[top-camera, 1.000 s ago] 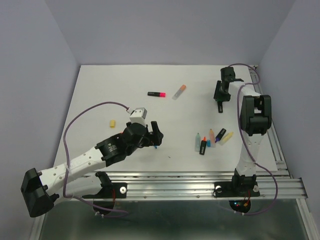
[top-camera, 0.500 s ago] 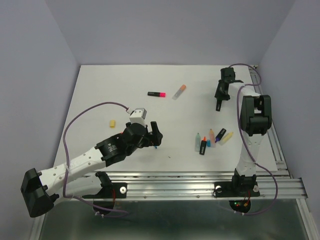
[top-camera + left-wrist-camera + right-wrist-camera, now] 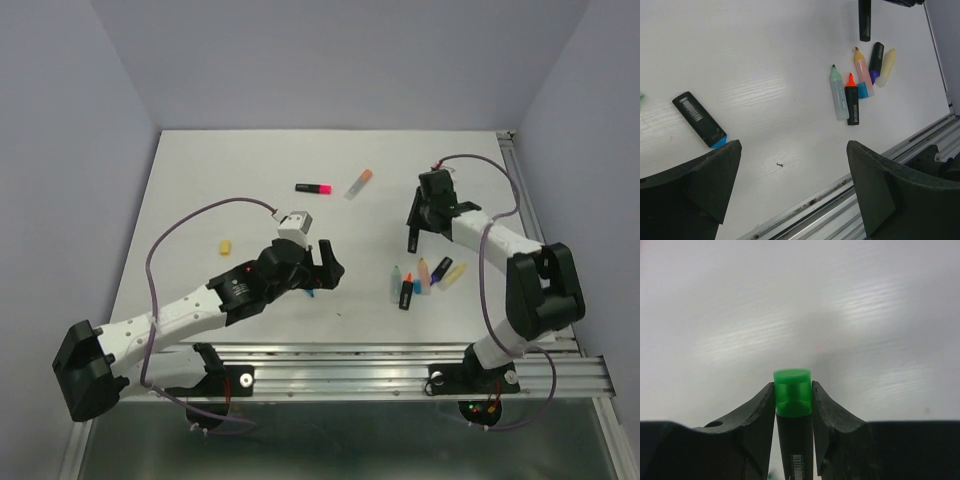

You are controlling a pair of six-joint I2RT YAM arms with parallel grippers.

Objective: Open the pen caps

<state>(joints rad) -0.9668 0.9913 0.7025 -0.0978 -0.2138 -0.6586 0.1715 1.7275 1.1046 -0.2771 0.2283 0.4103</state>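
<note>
My right gripper [image 3: 792, 387] is shut on a black highlighter [image 3: 795, 450], its fingers [image 3: 760, 410] pinching the green pen cap [image 3: 792, 395] at the pen's top end. In the top view this gripper [image 3: 414, 228] holds the pen [image 3: 411, 240] above the table's right middle. My left gripper [image 3: 792, 147] is open and empty, high over the front middle [image 3: 325, 265]. A black pen with a blue end [image 3: 699, 120] lies just left of it. A cluster of pens and caps [image 3: 857, 85] lies to the right, also in the top view [image 3: 422, 277].
A loose yellow cap [image 3: 225, 246] lies at the left. A black pen with a pink end [image 3: 314, 187] and a pale pen with an orange cap [image 3: 359, 183] lie at the back middle. The metal rail [image 3: 400, 365] runs along the table's front edge.
My right gripper has swung from the far right back toward the middle and nearer, carrying the black highlighter. My left gripper has shifted a little to the right.
</note>
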